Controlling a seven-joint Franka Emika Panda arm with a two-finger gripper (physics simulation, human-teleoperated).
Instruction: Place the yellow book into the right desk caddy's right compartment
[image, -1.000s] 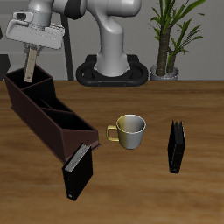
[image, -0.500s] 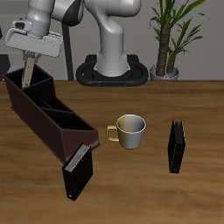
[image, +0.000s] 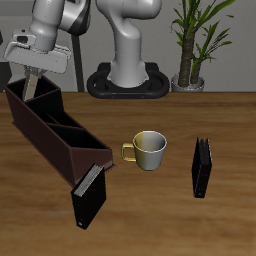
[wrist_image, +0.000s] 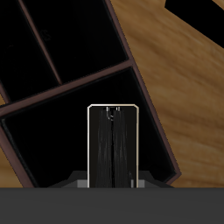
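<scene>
- over the back end of the right desk caddy (image: 58, 133): gripper (image: 34, 72) clamping the yellow book (image: 33, 82), hanging upright with its lower end inside the right compartment (image: 34, 100).
- showing edge-on in the wrist view: thin, dark grey, pale-rimmed.

mug (image: 149, 149), two black books (image: 201, 166), plant (image: 195, 40)
</scene>
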